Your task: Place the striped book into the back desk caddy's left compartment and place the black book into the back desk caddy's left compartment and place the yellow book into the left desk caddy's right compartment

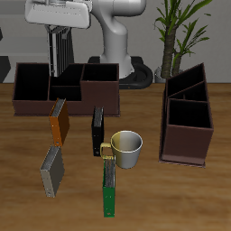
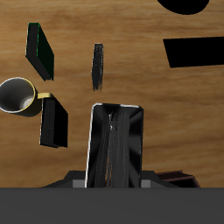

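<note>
Gripper point(image 1: 62, 54) clamped on striped book point(image 2: 116, 144); book hangs approx. upright, long axis vertical, directly over back caddy point(image 1: 68, 97). Target compartment below hand. Walls close, so a straight descent looks best. Black book point(image 1: 97, 131) & yellow book point(image 1: 60, 120) stand frontward of hand, clear.

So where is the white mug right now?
In the exterior view the white mug stands on the table near its middle, right beside the black book and close to the far end of the green book. The dark caddies are farther back.
</note>
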